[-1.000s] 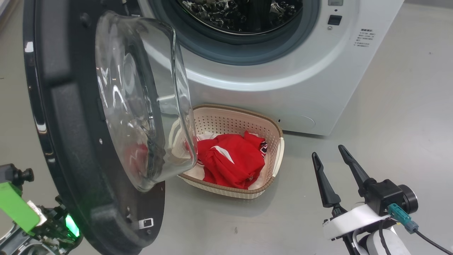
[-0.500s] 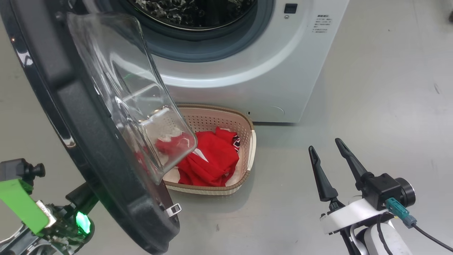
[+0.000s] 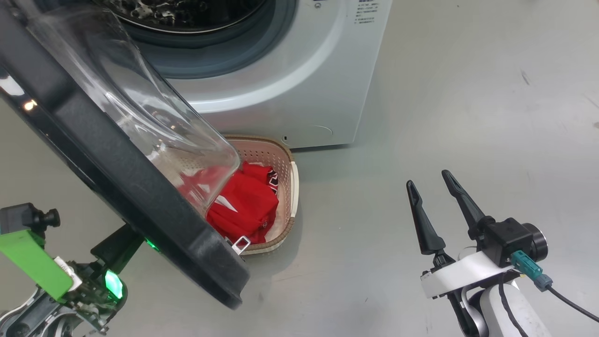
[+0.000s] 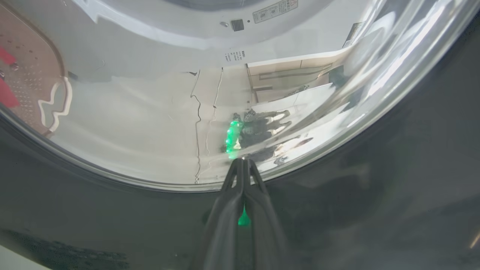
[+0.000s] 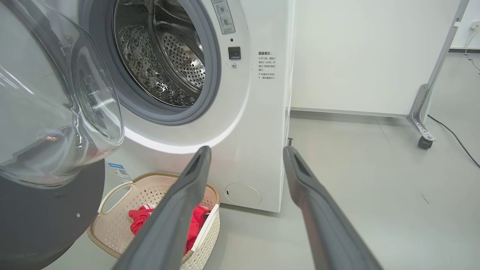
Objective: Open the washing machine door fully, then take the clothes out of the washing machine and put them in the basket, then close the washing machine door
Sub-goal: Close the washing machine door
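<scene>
Washing machine door (image 3: 117,187) further over the basket (image 3: 293,187) than before; left pincer (image 4: 243,161) tips together, right pincer (image 3: 427,179) agape, empty

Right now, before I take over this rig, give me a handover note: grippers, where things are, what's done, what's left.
Left gripper: shut, holding nothing, tips at the outer face of the door.
Right gripper: open, empty, over the floor to the right.
Clothes lie in the basket, which sits in front of the washing machine; what shows of the drum looks empty.
Done: door opened, clothes moved.
Left: close the door, which stands open.
</scene>
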Robot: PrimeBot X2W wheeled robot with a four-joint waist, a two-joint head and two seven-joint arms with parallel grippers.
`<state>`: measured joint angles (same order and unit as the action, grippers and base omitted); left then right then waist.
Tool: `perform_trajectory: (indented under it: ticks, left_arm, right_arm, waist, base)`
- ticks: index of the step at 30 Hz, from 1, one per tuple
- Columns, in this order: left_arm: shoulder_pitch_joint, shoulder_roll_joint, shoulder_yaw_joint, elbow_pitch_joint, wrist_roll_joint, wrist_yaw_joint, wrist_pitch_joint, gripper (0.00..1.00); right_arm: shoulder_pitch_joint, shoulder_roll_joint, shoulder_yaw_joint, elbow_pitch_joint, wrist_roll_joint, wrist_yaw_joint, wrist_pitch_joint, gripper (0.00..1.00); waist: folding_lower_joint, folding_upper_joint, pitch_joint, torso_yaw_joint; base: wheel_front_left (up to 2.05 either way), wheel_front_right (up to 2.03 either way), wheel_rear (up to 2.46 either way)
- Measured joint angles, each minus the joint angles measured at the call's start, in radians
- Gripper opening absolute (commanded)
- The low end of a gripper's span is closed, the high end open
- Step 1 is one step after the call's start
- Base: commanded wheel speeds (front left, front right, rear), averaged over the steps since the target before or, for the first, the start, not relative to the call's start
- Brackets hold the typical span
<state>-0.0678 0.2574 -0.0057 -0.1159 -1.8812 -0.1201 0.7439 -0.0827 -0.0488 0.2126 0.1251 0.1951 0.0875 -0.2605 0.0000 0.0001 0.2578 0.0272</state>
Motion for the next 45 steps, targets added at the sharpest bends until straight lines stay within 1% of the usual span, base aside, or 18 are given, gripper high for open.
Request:
perform_trajectory:
  ticks: [3,8,17,21,23,26,30,33,45]
  left_arm:
    - [-0.011,-0.009,0.001,0.007,0.003,0.0,-0.015,0.0]
    - [-0.038,-0.026,-0.003,0.011,0.045,0.0,-0.037,0.0]
    - [-0.086,-0.064,-0.011,0.029,0.061,0.0,-0.077,0.0]
    - [-0.116,-0.103,-0.025,0.047,0.091,0.0,-0.105,0.0]
    - [-0.131,-0.114,-0.025,0.051,0.114,0.0,-0.121,0.0]
    - [-0.136,-0.125,-0.023,0.057,0.116,0.0,-0.137,0.0]
    - [-0.153,-0.156,-0.02,0.077,0.13,0.0,-0.172,0.0]
    - [-0.169,-0.176,-0.019,0.09,0.162,0.0,-0.196,0.0]
    - [-0.24,-0.2,-0.03,0.191,0.245,0.0,-0.308,0.0]
  right_arm:
    - [-0.003,0.0,0.005,0.0,0.008,0.001,0.0,1.0]
    - [-0.014,0.0,0.013,-0.001,0.024,0.001,0.0,1.0]
    - [-0.03,0.0,0.026,-0.001,0.051,-0.002,0.0,1.0]
    - [-0.031,0.0,0.02,-0.005,0.058,-0.009,0.0,1.0]
    - [-0.031,0.0,0.022,-0.005,0.06,-0.01,0.0,1.0]
    - [-0.032,0.0,0.03,-0.004,0.06,-0.01,0.0,1.0]
    - [-0.033,0.002,0.036,-0.003,0.062,-0.01,0.0,1.0]
    - [-0.033,0.002,0.039,-0.001,0.062,-0.011,0.0,1.0]
    - [-0.033,0.001,0.066,0.007,0.07,-0.011,0.0,1.0]
  waist:
    - [0.0,0.0,0.009,-0.026]
    - [0.0,0.0,0.023,-0.064]
    - [0.0,0.0,0.04,-0.112]
    - [0.0,0.0,0.045,-0.122]
    - [0.0,0.0,0.045,-0.125]
    - [0.0,0.0,0.045,-0.128]
    - [0.0,0.0,0.042,-0.137]
    - [0.0,0.0,0.038,-0.144]
    - [0.0,0.0,0.024,-0.188]
  base:
    - [0.0,0.0,0.0]
    - [0.0,0.0,0.0]
    - [0.0,0.0,0.0]
    - [0.0,0.0,0.0]
    - [0.0,0.0,0.0]
    - [0.0,0.0,0.0]
    - [0.0,0.0,0.0]
    - [0.0,0.0,0.0]
    - [0.0,0.0,0.0]
